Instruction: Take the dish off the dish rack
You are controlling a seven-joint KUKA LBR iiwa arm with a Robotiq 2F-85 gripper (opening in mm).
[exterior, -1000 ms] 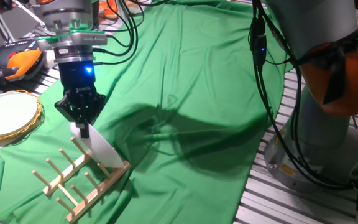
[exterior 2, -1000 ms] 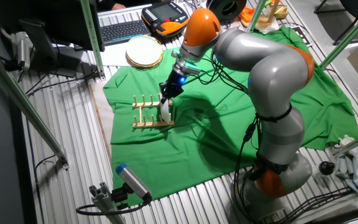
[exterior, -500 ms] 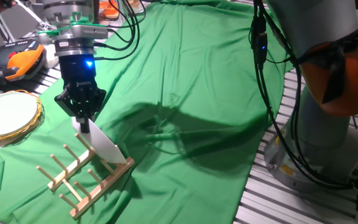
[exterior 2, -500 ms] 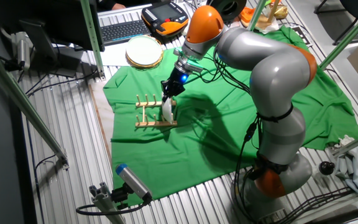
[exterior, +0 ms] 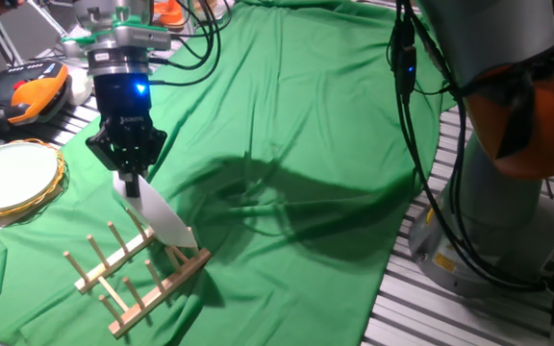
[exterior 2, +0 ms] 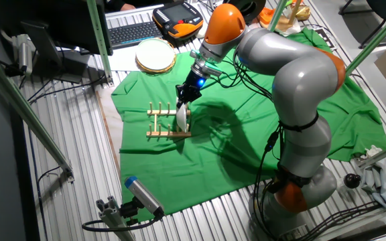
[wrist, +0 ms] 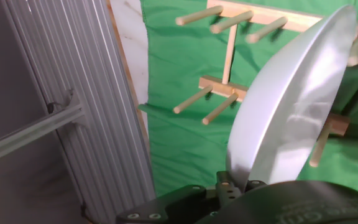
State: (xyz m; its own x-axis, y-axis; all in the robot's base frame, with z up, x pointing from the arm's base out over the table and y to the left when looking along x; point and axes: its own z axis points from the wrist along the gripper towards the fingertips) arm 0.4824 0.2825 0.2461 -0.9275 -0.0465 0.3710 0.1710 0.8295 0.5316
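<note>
The plain white dish (exterior: 164, 219) stands on edge at the right end of the light-wood dish rack (exterior: 133, 274), its lower edge still among the pegs. My gripper (exterior: 130, 180) is shut on the dish's top rim from above. In the other fixed view the gripper (exterior 2: 182, 102) holds the dish (exterior 2: 181, 118) over the rack (exterior 2: 167, 125). The hand view shows the dish (wrist: 291, 106) close up, tilted, with the rack's pegs (wrist: 229, 59) behind it.
A white plate with a golden woven rim (exterior: 10, 177) lies at the far left on the table edge. An orange and black pendant (exterior: 29, 96) lies behind it. Green cloth (exterior: 296, 125) covers the table. The arm's base (exterior: 489, 192) stands at the right.
My gripper has risen a little with the dish in it. The dish has lifted and the rack has shifted slightly on the cloth.
</note>
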